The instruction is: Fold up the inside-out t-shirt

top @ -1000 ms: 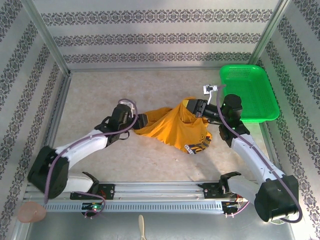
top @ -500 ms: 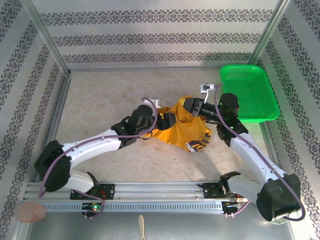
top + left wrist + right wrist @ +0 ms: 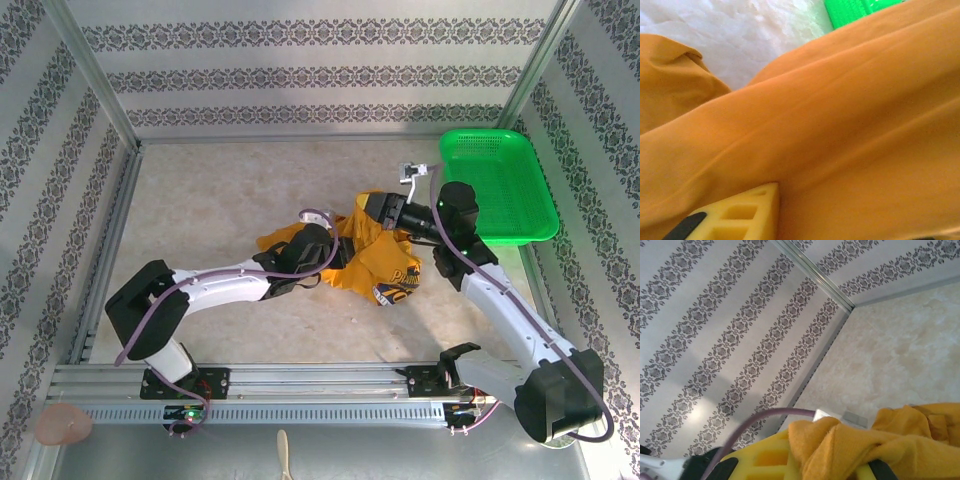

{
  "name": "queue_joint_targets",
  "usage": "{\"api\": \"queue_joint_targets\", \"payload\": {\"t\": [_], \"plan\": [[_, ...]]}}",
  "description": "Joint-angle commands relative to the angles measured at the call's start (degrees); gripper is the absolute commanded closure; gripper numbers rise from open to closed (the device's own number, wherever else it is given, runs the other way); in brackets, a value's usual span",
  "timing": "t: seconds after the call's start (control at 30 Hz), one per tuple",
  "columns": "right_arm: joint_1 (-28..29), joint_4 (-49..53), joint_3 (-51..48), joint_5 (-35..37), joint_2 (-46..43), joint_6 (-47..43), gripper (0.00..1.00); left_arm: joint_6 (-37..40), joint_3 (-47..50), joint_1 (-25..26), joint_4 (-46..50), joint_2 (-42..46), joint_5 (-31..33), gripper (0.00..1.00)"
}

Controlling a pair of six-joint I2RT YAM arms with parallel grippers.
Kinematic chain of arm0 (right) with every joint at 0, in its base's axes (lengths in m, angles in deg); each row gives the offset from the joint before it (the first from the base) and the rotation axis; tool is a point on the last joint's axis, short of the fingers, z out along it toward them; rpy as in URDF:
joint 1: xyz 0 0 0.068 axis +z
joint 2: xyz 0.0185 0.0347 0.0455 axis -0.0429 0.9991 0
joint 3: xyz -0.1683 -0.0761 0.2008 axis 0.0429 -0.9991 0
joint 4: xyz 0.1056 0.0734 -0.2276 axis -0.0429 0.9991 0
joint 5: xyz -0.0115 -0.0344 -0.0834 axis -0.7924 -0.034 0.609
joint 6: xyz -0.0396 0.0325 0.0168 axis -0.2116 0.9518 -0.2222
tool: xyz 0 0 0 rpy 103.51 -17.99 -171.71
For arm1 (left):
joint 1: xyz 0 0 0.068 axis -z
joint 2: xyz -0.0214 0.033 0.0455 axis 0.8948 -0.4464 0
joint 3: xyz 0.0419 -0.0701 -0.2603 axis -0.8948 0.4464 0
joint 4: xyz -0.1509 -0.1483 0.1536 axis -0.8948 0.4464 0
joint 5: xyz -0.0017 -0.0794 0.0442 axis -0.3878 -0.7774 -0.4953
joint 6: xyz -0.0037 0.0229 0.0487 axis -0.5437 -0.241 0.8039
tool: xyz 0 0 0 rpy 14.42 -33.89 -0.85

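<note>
The inside-out t-shirt, mustard-orange, lies bunched at the middle of the table, with its dark print at the lower right. My right gripper is shut on a gathered fold at the shirt's upper edge and holds it high above the table; in the right wrist view that cloth is pinched between the yellow fingers. My left gripper is pushed into the shirt's left side. One yellow finger shows against taut orange cloth; the other is covered.
A green plastic basket stands at the back right, close behind the right arm, and its corner shows past the cloth in the left wrist view. Patterned walls enclose the table on three sides. Bare tabletop lies to the left.
My left arm has reached right, from the shirt's left edge into its middle. The right gripper has held its grip and risen slightly.
</note>
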Motion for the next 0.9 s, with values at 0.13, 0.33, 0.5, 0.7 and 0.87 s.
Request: {"api": "queue_joint_targets", "payload": {"t": [0.13,0.33,0.5,0.7,0.87], "plan": [[-0.88,-3.45,1.58,-1.73,-2.22,0.64,1.0,10.31,2.77,-0.15,-3.5,5.91,-0.71,0.52],[-0.98,-3.71,-0.52,-0.82,-2.54,0.49,1.0,14.45,4.17,0.19,-2.55,16.74,-4.68,0.59],[-1.02,-3.67,-1.16,-0.51,-2.68,0.48,1.0,13.84,4.59,1.06,-8.25,19.66,-7.65,0.61],[-1.0,-3.56,-1.06,-0.32,-2.79,0.63,1.0,12.59,0.8,1.49,-10.54,14.32,-11.25,0.67],[-1.02,-3.59,-1.14,-0.43,-2.75,0.62,1.0,11.02,0.61,1.62,-13.55,11.14,-12.0,0.67]]}}
